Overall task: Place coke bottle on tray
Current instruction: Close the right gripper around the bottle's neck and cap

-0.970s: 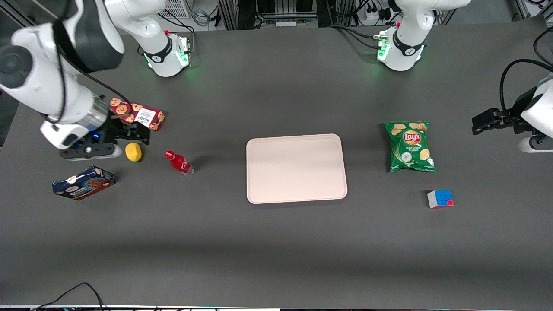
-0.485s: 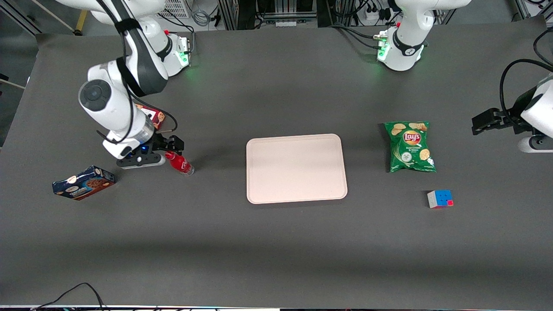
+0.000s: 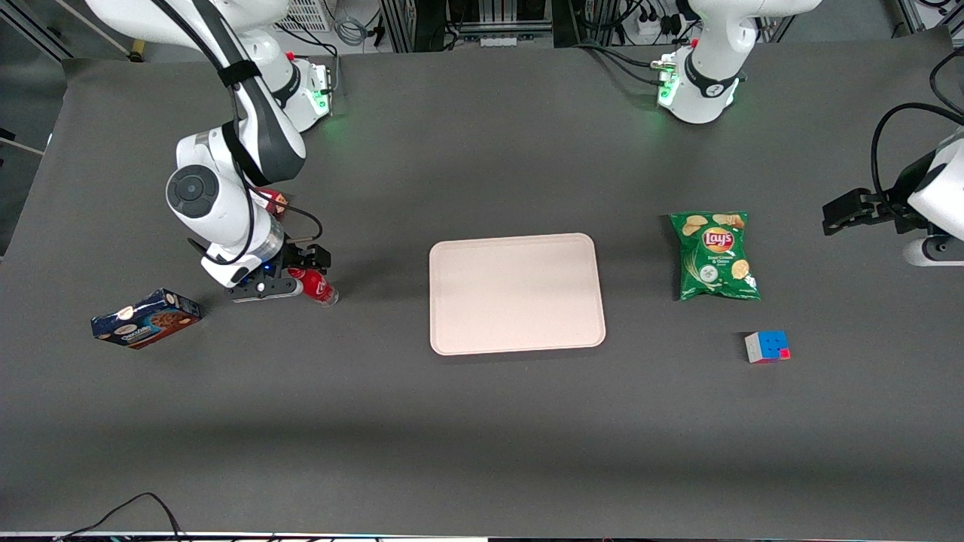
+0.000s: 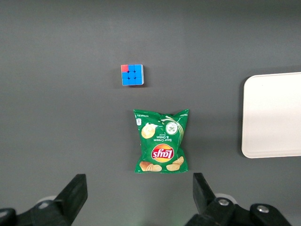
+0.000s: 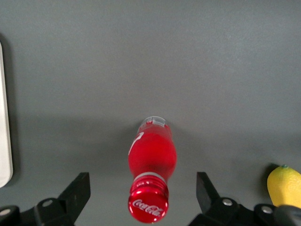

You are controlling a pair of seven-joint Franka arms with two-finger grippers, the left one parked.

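The coke bottle (image 3: 316, 287), small and red with a red cap and clear base, stands upright on the dark table toward the working arm's end. In the right wrist view the coke bottle (image 5: 151, 160) shows from above, its cap between the two spread fingers. My gripper (image 3: 295, 273) hangs open right over the bottle's cap, its fingers (image 5: 76, 190) wide apart and not touching it; in the wrist view the gripper (image 5: 143, 197) is centred on the cap. The pale pinkish-beige tray (image 3: 517, 292) lies flat mid-table, bare; its edge (image 5: 4, 141) shows in the wrist view.
A lemon (image 5: 285, 186) lies close beside the bottle. A red cookie box (image 3: 273, 202) sits partly hidden by the arm. A blue snack box (image 3: 145, 318) lies nearer the front camera. A green chips bag (image 3: 714, 255) and a colour cube (image 3: 767, 346) lie toward the parked arm's end.
My gripper has come down toward the coke bottle, moving only a little across. The bottle and tray have not moved.
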